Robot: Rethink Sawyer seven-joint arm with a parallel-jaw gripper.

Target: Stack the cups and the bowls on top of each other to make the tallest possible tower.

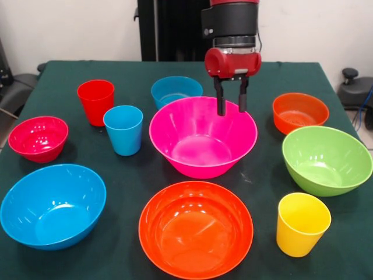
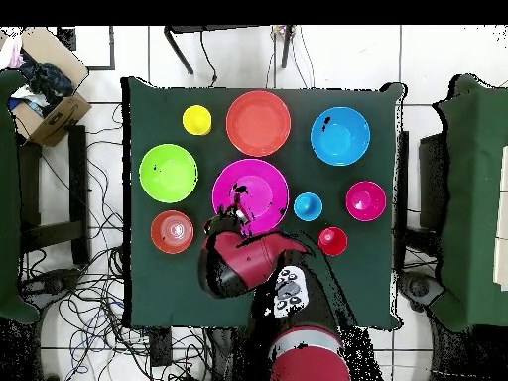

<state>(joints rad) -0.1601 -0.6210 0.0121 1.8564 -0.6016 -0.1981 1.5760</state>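
- Over the far rim of the large pink bowl [image 1: 203, 137] the fingers [image 1: 221, 100] hang spread apart, with a clear gap between the two black prongs and nothing pinched between them.
- Their tips sit just inside the bowl's far wall in the front view; whether they touch the plastic cannot be told.
- Above them is the red gripper [image 1: 231, 108] body, and the red and black arm [image 2: 248, 260] reaches to it from the base at the bottom of the overhead view.
- That pink bowl stands alone near the middle of the desk [image 1: 134, 181], empty, with nothing nested in it.
- Just behind it in the front view is the small blue bowl [image 1: 176, 90], partly hidden by the pink rim.
- Beside the pink bowl on the picture's left stands the light blue cup [image 1: 123, 129], upright, with the red cup [image 1: 96, 101] just behind it and the small red bowl [image 1: 38, 137] further left.
- On the picture's right sit the small orange bowl [image 1: 300, 112] and, nearer the camera, the large green bowl [image 1: 326, 159].
- Along the near edge are the large blue bowl [image 1: 52, 205], the large orange bowl [image 1: 196, 228] and the yellow cup [image 1: 302, 224], all upright and apart from one another.
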